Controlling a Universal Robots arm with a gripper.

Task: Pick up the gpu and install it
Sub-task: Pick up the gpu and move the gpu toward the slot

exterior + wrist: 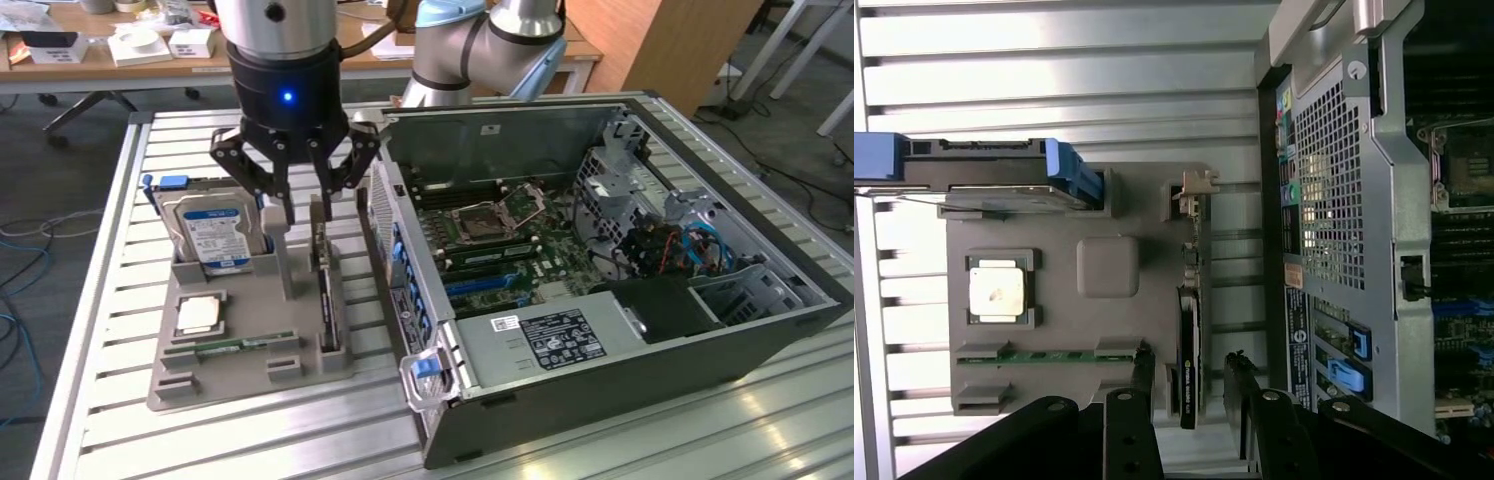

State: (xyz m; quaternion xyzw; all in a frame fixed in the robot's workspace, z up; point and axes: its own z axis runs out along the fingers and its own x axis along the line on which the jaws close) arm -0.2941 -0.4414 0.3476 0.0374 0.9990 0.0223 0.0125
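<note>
In the grey holder (pixel 227 375) on the worktop, beside the open computer case (pixel 601 385), the gpu (pixel 1189 340) stands on edge. The hand (pixel 296 220) hovers released, straddling it. Probably light, stiff and fragile; best pinched across its flat faces.

Shows a pale slatted metal table (pixel 107 330) under the gripper (pixel 296 222), with bright glare on its slats well off to the exterior view's right. Has a wooden desk (pixel 94 68) beyond the gripper, carrying white boxes (pixel 140 45). Shows grey floor (pixel 60 160) to the exterior view's left of the gripper, strewn with loose cables (pixel 34 235), and a wooden panel (pixel 667 45) far behind.
</note>
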